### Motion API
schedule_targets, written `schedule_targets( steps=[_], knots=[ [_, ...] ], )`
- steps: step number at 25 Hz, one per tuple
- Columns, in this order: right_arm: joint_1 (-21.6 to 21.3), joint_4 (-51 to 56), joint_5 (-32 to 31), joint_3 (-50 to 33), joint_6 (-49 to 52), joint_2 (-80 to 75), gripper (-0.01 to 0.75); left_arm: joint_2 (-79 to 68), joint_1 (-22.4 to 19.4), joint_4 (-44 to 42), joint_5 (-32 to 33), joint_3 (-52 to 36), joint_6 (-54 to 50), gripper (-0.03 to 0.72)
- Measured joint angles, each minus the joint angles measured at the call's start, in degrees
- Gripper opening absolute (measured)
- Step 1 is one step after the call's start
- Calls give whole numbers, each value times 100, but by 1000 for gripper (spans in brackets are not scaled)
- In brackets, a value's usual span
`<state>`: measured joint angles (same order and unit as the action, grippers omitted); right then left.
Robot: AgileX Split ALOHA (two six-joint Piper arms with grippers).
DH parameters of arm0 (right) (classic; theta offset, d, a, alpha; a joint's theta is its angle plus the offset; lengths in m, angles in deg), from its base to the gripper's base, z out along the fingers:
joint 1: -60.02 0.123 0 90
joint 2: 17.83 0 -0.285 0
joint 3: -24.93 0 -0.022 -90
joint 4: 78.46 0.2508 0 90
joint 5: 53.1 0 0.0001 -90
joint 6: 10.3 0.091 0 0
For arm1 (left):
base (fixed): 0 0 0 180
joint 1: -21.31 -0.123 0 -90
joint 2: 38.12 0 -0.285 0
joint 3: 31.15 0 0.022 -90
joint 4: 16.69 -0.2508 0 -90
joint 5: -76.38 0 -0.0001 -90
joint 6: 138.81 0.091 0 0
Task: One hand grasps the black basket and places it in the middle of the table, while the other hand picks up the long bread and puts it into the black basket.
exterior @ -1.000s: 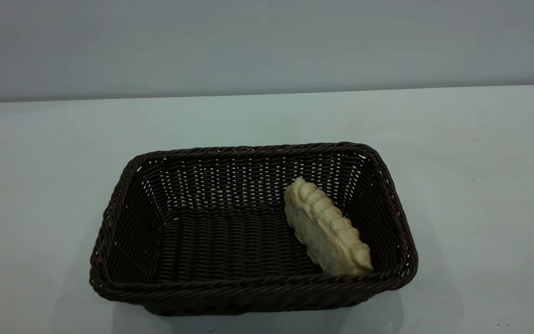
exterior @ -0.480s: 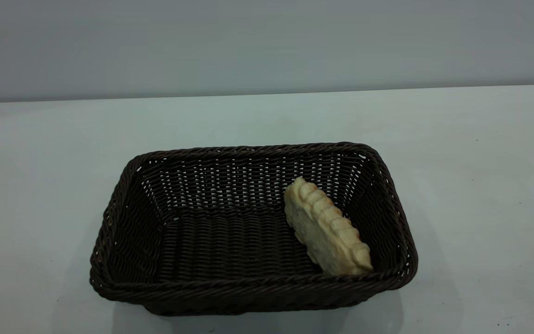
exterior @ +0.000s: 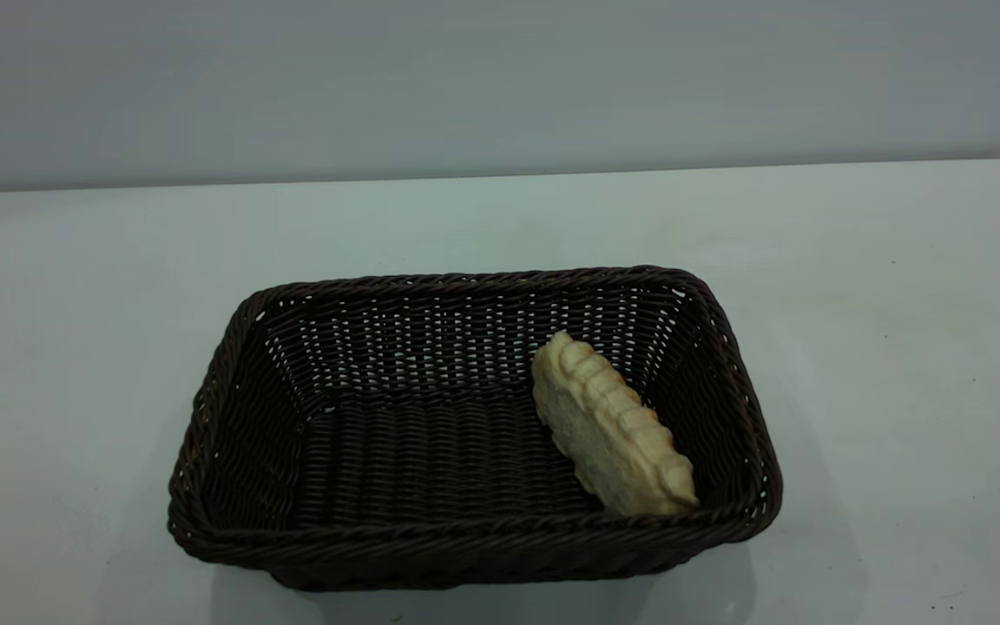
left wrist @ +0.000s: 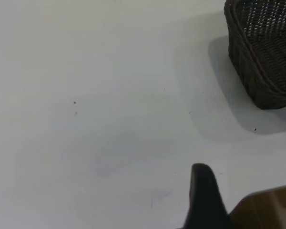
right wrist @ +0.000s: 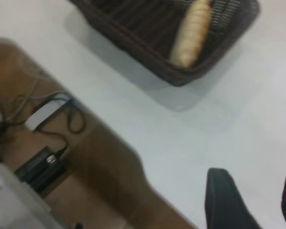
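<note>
The black basket (exterior: 465,536) stands in the middle of the white table (exterior: 899,347). The long bread (exterior: 613,430) lies inside it at the right end, tilted on its side against the basket wall, pale underside facing left. No gripper shows in the exterior view. In the right wrist view my right gripper (right wrist: 255,177) is open and empty over the table near its edge, well apart from the basket (right wrist: 148,55) and the bread (right wrist: 193,31). In the left wrist view my left gripper (left wrist: 205,200) is high above the table near its edge, apart from the basket corner (left wrist: 264,57).
A grey wall runs behind the table's far edge. Past the table edge, the right wrist view shows brown floor (right wrist: 100,171) with black cables (right wrist: 62,107) and a power unit. The left wrist view also shows brown floor (left wrist: 271,210) at the table's edge.
</note>
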<state>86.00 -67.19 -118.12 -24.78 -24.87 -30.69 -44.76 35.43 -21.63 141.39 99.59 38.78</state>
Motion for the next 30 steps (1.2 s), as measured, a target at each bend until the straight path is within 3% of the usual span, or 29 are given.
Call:
schedule_targets(
  steps=[3, 9, 12, 16, 30],
  knots=[
    [-745, 0, 0, 0, -2, 0, 278, 0, -214, -9, 0, 0, 0, 531],
    [-2511, 0, 0, 0, -2, 0, 278, 0, -1072, -23, 0, 0, 0, 531],
    [-3025, 0, 0, 0, -2, 0, 278, 0, -1271, -23, 0, 0, 0, 531],
    [-3208, 6, 0, 0, -2, 0, 278, 0, -1285, -23, 0, 0, 0, 531],
    [-3218, 6, 0, 0, -2, 0, 278, 0, -1285, -28, 0, 0, 0, 531]
  ],
)
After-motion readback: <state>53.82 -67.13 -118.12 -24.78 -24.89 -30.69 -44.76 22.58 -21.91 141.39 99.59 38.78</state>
